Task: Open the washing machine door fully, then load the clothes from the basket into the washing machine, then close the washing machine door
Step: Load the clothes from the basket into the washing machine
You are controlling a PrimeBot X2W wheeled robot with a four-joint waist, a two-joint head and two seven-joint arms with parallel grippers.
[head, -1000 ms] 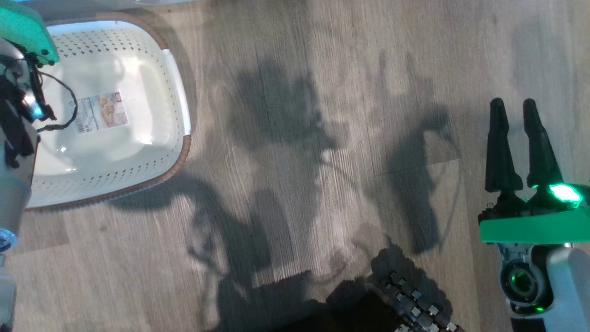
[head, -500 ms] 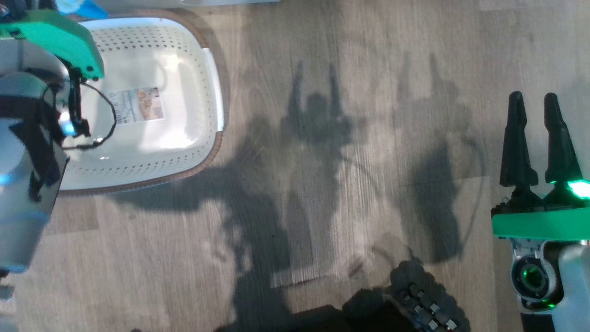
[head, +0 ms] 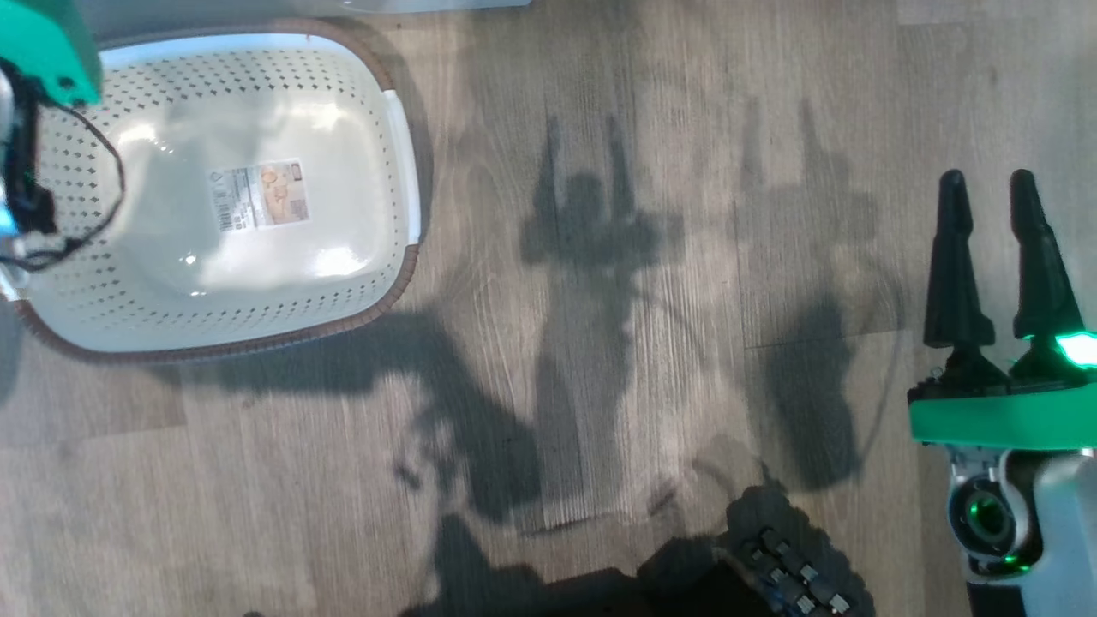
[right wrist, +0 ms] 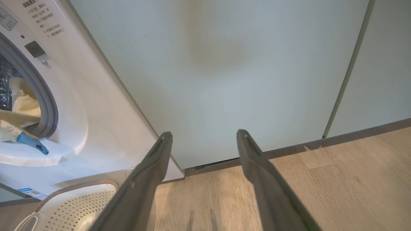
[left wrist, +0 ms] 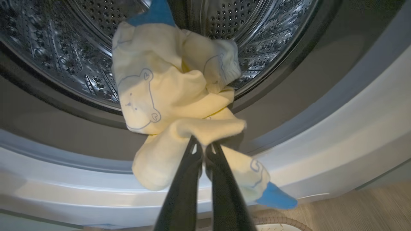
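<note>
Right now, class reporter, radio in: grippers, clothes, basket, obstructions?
Left gripper shut on the clothes, dangling at the washing machine drum mouth. Right gripper open, holding nothing. Basket empty. Nothing seen in the way.

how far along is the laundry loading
Done: the drum stands exposed, so the door is open, and the basket looks empty. In hand: the left gripper is shut on the yellow clothes at the drum mouth, partly hanging outside. Remaining: release them inside, close the door. Right gripper open.

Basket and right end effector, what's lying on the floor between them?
In the head view, bare wooden floor with shadows lies between the basket and the right end effector.
</note>
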